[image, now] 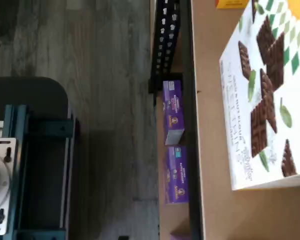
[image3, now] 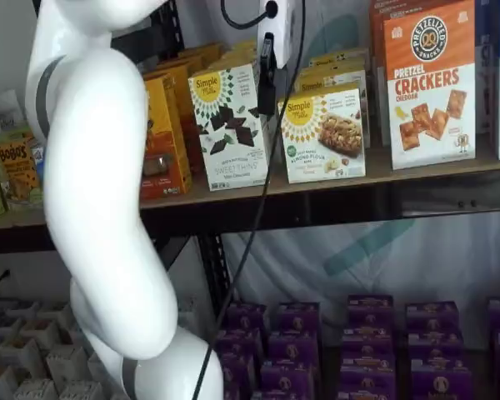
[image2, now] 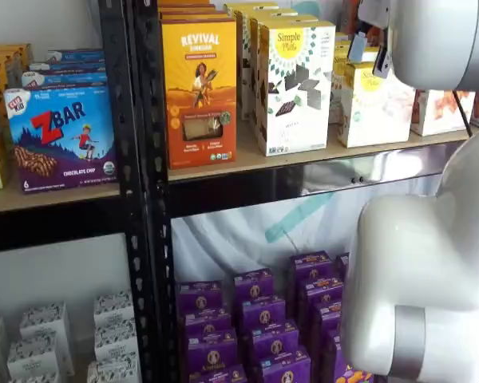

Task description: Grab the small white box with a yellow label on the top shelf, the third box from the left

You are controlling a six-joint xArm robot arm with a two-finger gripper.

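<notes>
Nearest to us in both shelf views is the white arm (image3: 100, 208), its big joints filling one side of each picture. We see the end effector (image3: 267, 75) in a shelf view, hanging from the top edge with a black cable (image3: 258, 192) trailing down beside it; only a dark finger shows, side-on, in front of the gap between two boxes, so we cannot tell whether the fingers are apart or together. Just beside it stands the small box (image3: 323, 135), a short white carton with a round yellow logo, upright on the top shelf (image3: 417, 173) and near the front edge. We also find this box in the other shelf view (image2: 375, 104), partly behind the arm. On its one side stands the taller white box with dark squares (image3: 230, 125), close but not touching as far as we can tell, and beyond that an orange box (image3: 165, 137). On its other side stands the cracker box (image3: 429, 83), taller and orange-topped. In the wrist view we look down on the tall white box (image: 267, 95), on bare shelf board (image: 210, 165), and on two purple boxes (image: 174, 145) on the tier beneath. More purple boxes (image3: 367, 342) fill that lower tier in both shelf views.
</notes>
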